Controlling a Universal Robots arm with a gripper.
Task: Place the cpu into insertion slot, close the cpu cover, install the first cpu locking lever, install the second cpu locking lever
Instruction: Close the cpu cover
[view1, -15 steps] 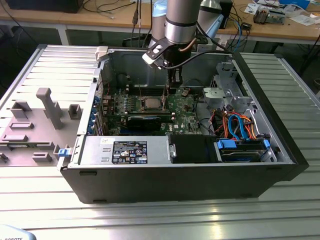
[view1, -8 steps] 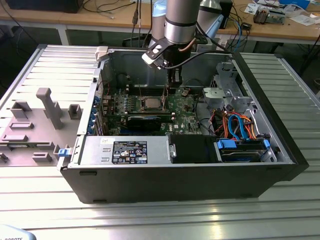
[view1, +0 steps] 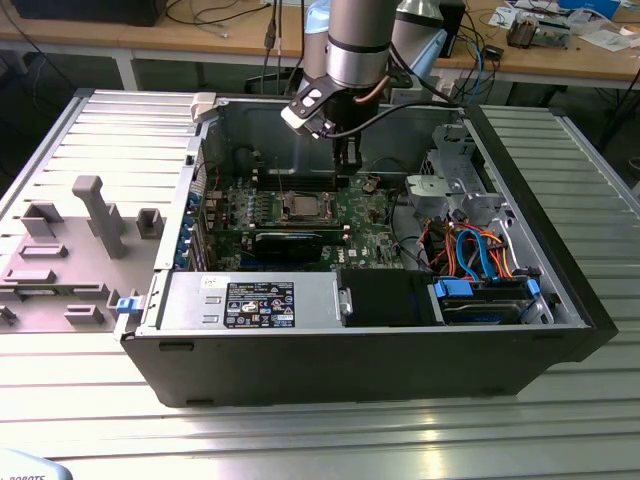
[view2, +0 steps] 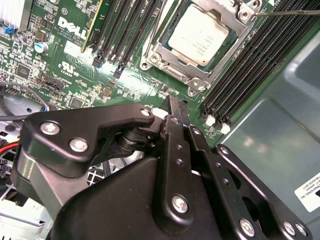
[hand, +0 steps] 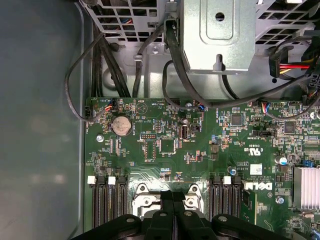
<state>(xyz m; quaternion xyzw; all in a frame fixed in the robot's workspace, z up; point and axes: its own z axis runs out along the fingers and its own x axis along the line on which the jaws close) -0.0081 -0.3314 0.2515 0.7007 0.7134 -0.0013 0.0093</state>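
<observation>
While the arm reaches down into the open computer case (view1: 350, 365), its gripper (view1: 345, 178) hangs over the green board (hand: 165, 145), right next to the insertion slot (view1: 301, 208). In the exterior view the slot is just to the exterior view's left of the gripper tip and a bit nearer the camera. In the second wrist view the cpu (view2: 200, 32) lies flat inside the slot with its shiny grey top facing up, a little way past the gripper (view2: 175, 104). The cpu cover (view2: 172, 56) lies flat around the chip like a picture frame. A thin metal rod (view2: 287, 12) pokes out by one corner of the slot, and I cannot tell if it is hooked down. In the first wrist view the gripper (hand: 173, 194) has its two black fingers (hand: 166, 200) pressed together with nothing between them, and they do not touch the chip. Long black memory slots (view2: 250, 65) run on both sides of the cpu. The case also holds a long black card (view1: 288, 243) and a bunch of blue, orange and red cables (view1: 480, 250).
</observation>
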